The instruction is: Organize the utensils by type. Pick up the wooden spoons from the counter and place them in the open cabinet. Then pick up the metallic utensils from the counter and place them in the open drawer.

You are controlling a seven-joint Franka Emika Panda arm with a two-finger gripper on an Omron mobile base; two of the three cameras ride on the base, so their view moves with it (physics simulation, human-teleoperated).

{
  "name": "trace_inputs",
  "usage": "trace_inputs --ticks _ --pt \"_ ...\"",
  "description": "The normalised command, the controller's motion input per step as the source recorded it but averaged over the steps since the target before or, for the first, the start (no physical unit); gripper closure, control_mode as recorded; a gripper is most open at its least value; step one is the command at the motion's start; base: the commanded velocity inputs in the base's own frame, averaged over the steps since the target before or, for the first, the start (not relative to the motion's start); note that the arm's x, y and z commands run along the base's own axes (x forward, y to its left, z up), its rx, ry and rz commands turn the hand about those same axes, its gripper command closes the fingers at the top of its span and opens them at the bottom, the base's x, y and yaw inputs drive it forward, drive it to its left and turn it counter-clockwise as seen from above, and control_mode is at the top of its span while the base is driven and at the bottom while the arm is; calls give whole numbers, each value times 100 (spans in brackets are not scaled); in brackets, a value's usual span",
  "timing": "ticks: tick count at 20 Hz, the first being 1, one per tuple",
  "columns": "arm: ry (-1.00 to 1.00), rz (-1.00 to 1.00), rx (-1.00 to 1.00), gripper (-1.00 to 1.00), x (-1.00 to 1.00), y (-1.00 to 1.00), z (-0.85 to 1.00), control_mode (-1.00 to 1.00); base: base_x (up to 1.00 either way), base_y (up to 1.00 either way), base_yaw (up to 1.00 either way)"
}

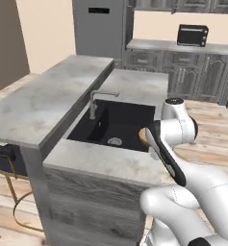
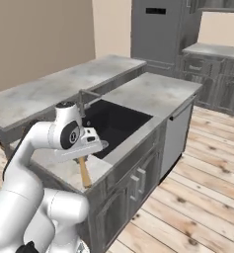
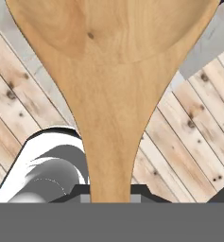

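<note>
A: What is the tool (image 3: 111, 196) doing?

B: In the hand view its jaws stand narrow, clamped on the handle of a wooden spoon (image 3: 111, 94). The handle rises from the bottom centre of the frame and widens into the oval bowl, which fills the top. Behind it lie wooden floor planks (image 3: 189, 132) and, at the top right, a strip of grey stone.

A: And from the base cameras?

B: In the right base view the spoon's handle (image 2: 83, 172) hangs down and slightly right from the hand, left of centre, over the front strip of the desk (image 2: 64, 170). Whether its end touches the stone, I cannot tell. In the left base view just a rounded orange-brown piece (image 1: 144, 136) shows right of centre, beside the arm's black band and at the right edge of the sink (image 1: 116, 122).

A: The sink is close, then?

B: Yes, the dark basin sits in the middle of the desk, with a faucet (image 1: 94, 102) at its left rim in the left base view. A raised stone bar ledge (image 1: 48, 98) runs along the left of that frame.

A: Anything else?

B: A tall grey fridge (image 1: 98, 26) stands at the top centre of the left base view, and a black toaster oven (image 1: 192, 34) sits on the far counter at the upper right. A dishwasher front (image 2: 177, 133) shows right of centre in the right base view.
</note>
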Motion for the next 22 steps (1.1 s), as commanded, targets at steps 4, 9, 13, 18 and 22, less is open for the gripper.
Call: trace_inputs --ticks 4,9,13,18,22 --pt "0 0 0 100 0 0 0 100 46 -70 -20" --pt "0 0 0 100 0 0 0 100 45 -72 -18" --pt "0 0 0 100 0 0 0 100 19 -87 -23" --pt "0 0 0 100 0 0 0 100 5 -92 -25" --pt "0 0 0 100 0 0 0 100 9 -90 -24"
